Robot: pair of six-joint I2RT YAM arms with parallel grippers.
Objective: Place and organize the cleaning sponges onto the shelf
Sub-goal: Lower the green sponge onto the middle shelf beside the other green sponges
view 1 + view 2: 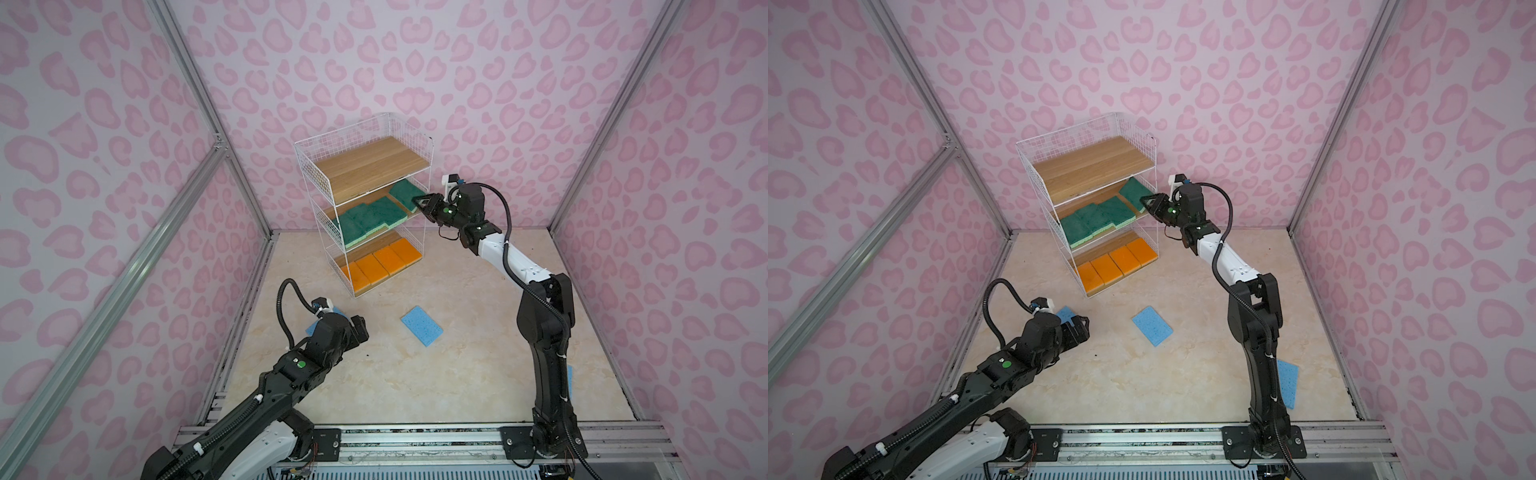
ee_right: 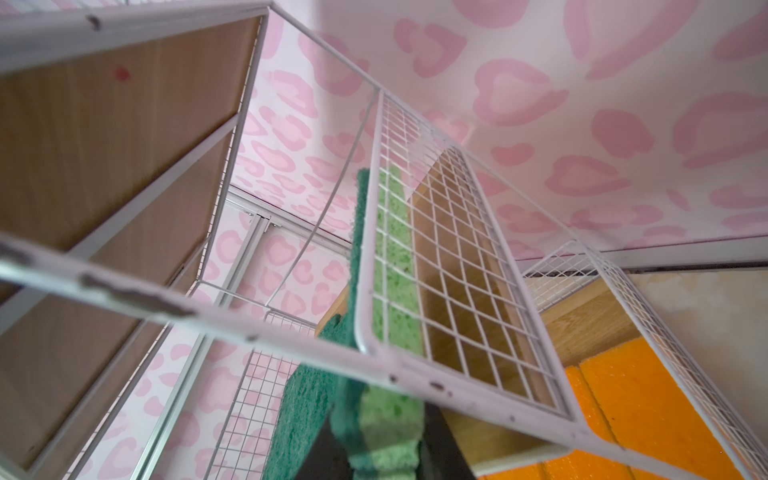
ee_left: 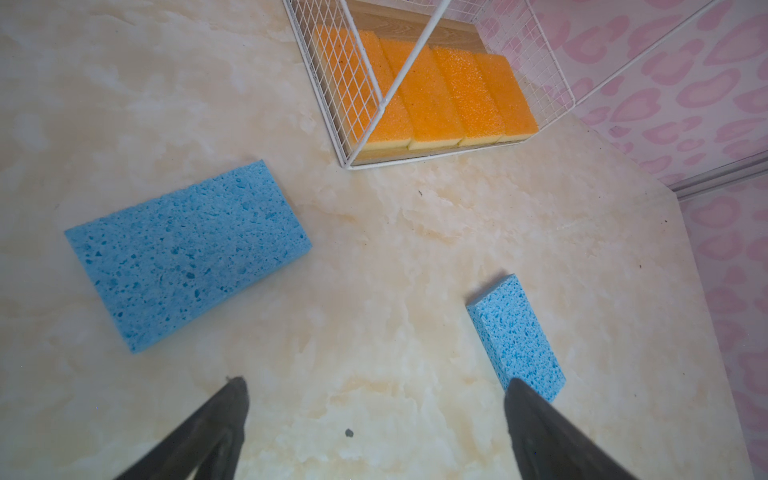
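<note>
Blue porous sponges (image 1: 422, 325) are lying loose on the marbled tabletop (image 1: 415, 386), where the left gripper (image 3: 376, 386) is hovering with fingers wide apart. Farther back, the wire shelf (image 1: 306, 166) is holding four orange sponges (image 1: 380, 266) on its bottom board. At the middle tier's edge, the right gripper (image 1: 419, 203) is clamping a dark green sponge (image 2: 386, 440).
</note>
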